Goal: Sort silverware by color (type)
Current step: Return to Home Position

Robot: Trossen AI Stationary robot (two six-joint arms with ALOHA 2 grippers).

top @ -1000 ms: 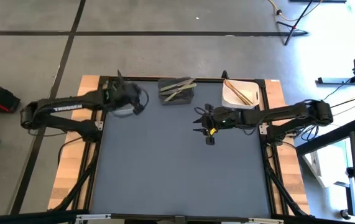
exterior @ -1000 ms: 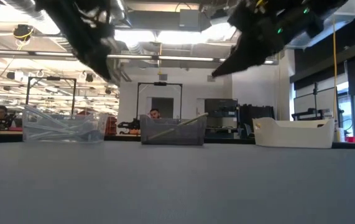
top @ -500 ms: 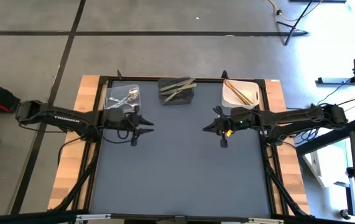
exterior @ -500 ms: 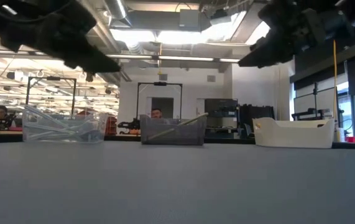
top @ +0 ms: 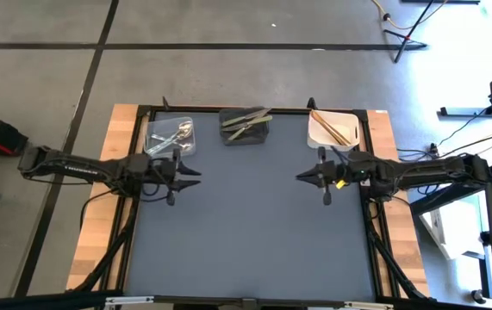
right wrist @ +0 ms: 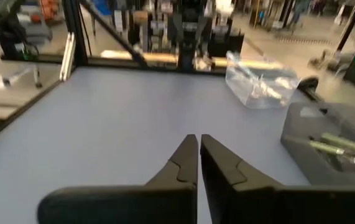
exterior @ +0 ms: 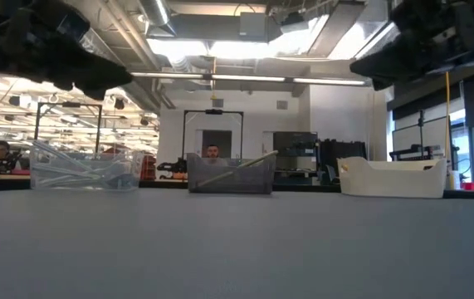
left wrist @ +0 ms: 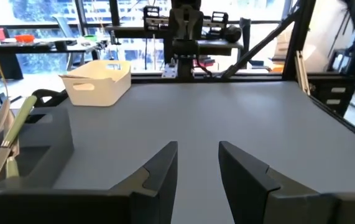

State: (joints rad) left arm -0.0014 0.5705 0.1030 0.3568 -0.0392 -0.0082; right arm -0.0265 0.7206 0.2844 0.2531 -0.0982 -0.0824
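Silverware point(top: 247, 121) sits in three bins lined up along the far edge of the table point(top: 246, 241). You find the silver spoons point(top: 179, 133) in the transparent bin point(top: 153, 127) on the left. The olive-green pieces point(top: 244, 131) are in the dark grey bin point(top: 263, 139) in the middle. The copper-orange sticks point(top: 336, 127) are in the white bin point(top: 316, 138) on the right. Several green pieces lie at a slant, and their ends reach over the rim of the grey bin. In the low view, all three bins stand upright on the table surface.

Locate the left gripper point(top: 196, 167) above the left part of the table, just in front of the transparent bin, pointing toward the middle. Its fingers point(left wrist: 162, 169) stand spread with a clear gap between them, and they hold nothing.

Locate the right gripper point(top: 300, 176) above the right part of the table, in front of the white bin, pointing toward the left gripper. The two grippers are well apart. The right fingers point(right wrist: 180, 163) are pressed together with only a thin line between them, and they pinch nothing.

In the low view, both arms hang high over the table top, clear of its surface
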